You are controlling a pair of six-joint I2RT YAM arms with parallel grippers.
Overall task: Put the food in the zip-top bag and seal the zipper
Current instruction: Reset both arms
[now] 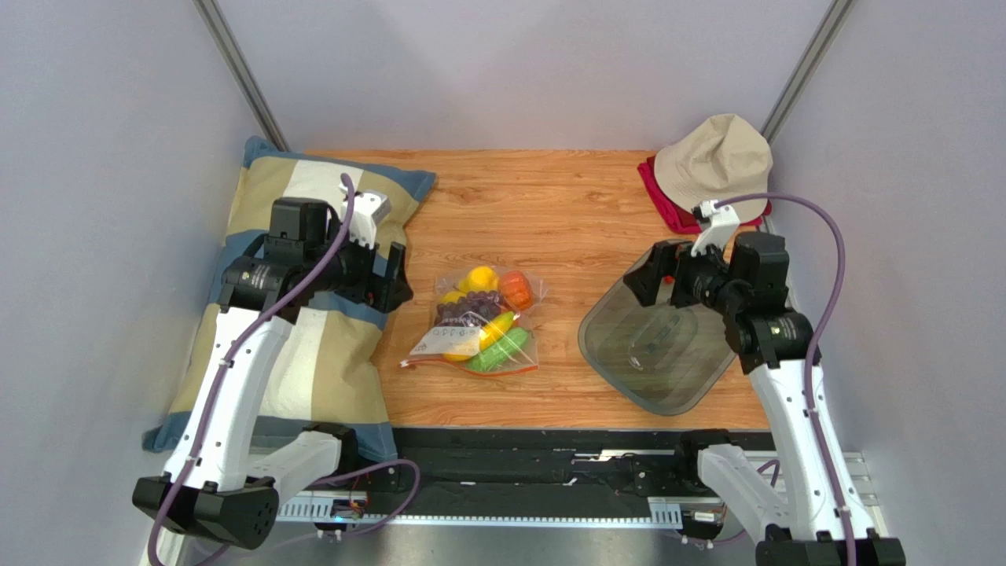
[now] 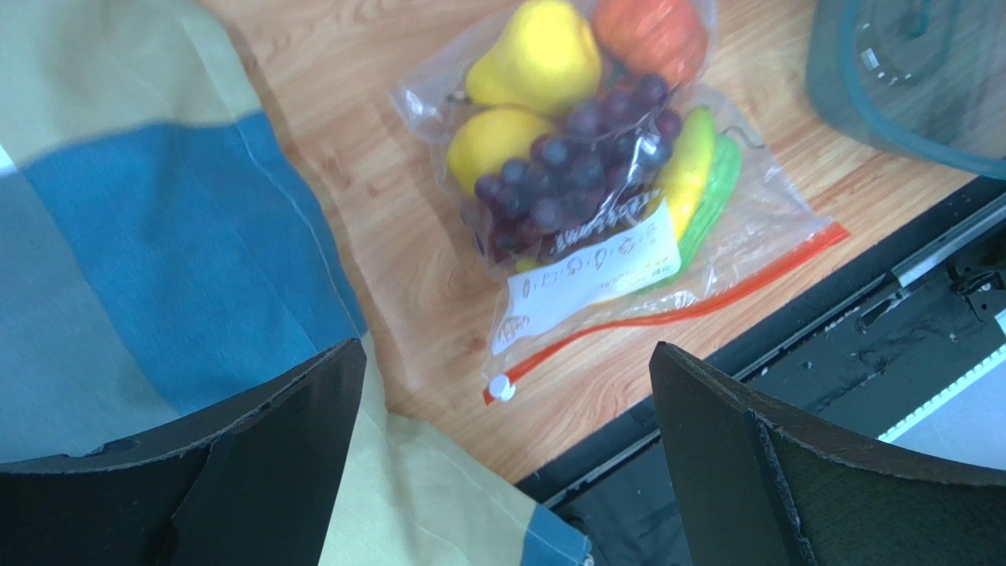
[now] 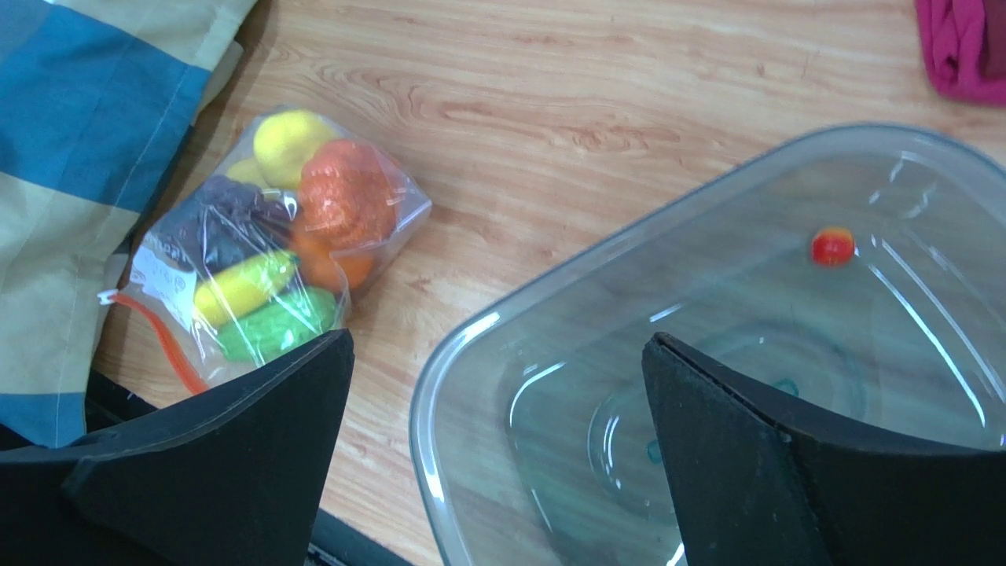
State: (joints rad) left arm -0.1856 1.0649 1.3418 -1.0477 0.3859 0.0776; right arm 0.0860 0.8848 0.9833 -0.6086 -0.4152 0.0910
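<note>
The zip-top bag [image 1: 478, 321] lies flat on the wooden table with the food inside it. In the left wrist view the bag [image 2: 756, 224] holds a yellow pear [image 2: 537, 59], a lemon [image 2: 490, 142], dark grapes [image 2: 579, 171], an orange pumpkin [image 2: 650, 30], a banana [image 2: 687, 159] and a green piece [image 2: 718, 189]. The orange-red zipper [image 2: 685, 309] runs along the near edge, with its white slider [image 2: 502, 386] at the left end. My left gripper [image 1: 396, 281] [image 2: 508, 472] is open and empty, left of the bag. My right gripper [image 1: 647, 277] [image 3: 496, 472] is open and empty over the tray.
A grey translucent tray [image 1: 614, 354] [image 3: 472, 354] sits right of the bag, with a small red-orange spot [image 3: 833, 245] in it. A striped pillow [image 1: 295, 354] [image 2: 142, 236] covers the left side. A beige hat [image 1: 712, 159] lies on a red cloth [image 1: 661, 201] at the back right.
</note>
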